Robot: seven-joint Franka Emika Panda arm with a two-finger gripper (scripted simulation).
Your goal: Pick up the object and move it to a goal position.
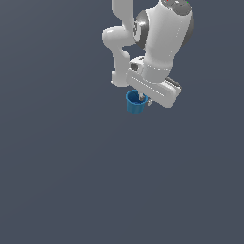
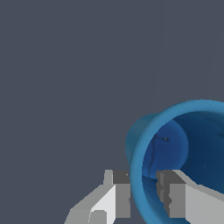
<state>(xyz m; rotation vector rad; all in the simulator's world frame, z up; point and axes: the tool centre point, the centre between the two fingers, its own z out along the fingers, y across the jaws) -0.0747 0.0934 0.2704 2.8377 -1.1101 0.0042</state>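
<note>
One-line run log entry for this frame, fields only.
phase: grasp | object: blue cup, upright | gripper: jaws straddle cup wall, one inside, one outside | contact: not yet pinched on rim | goal: no marker visible

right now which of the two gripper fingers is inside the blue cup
In the wrist view, the finger over the blue cup interior is inside; the other finger sits outside its wall.

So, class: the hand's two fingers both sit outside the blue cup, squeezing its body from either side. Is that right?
Not quite. In the wrist view the hand straddles the blue cup's wall: one finger is outside, the other inside the rim. They aren't squeezing yet, just standing on either side of the wall, not the whole body.
</note>
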